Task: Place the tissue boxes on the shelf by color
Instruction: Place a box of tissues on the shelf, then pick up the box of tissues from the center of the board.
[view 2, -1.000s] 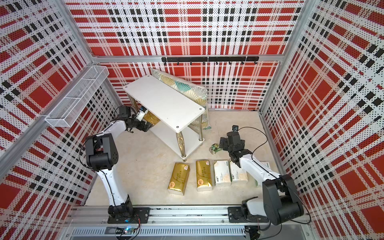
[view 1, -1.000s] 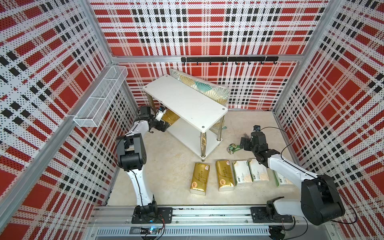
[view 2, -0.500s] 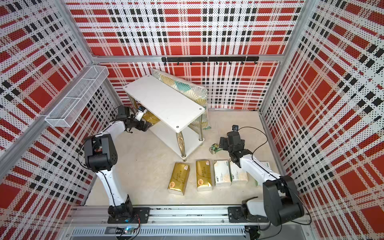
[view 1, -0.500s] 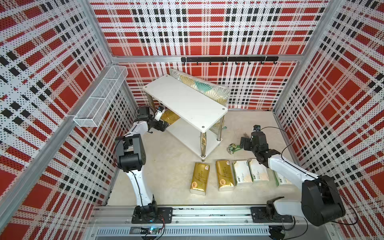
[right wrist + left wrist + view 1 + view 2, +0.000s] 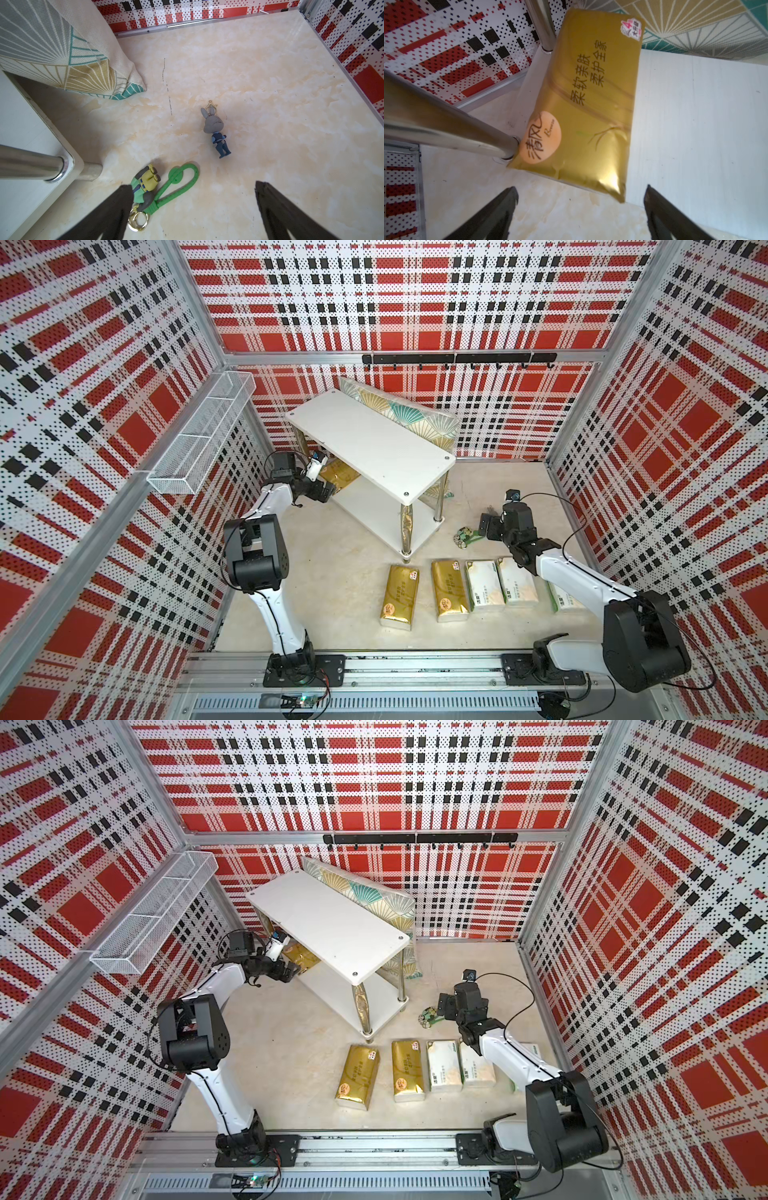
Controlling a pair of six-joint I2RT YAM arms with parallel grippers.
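Gold foil wrap on the shelved pack (image 5: 587, 108): judged light, soft, slick; pinch across the short width, mid-length. It lies on the lower board (image 5: 695, 124) of the shelf (image 5: 374, 448), beside a chrome leg (image 5: 446, 128); top board (image 5: 328, 923) bare. Left hand (image 5: 580, 188) gapes just short of it, holding nothing. Two gold packs (image 5: 400, 596) and three white packs (image 5: 484, 584) lie on the tabletop (image 5: 332, 572). Right hand (image 5: 192, 185) spread, empty, above keychains (image 5: 158, 191).

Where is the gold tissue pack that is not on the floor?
In a top view, the gold pack lies on the shelf's lower board, at its end by the left arm, between two chrome legs, just ahead of the open left pincer.
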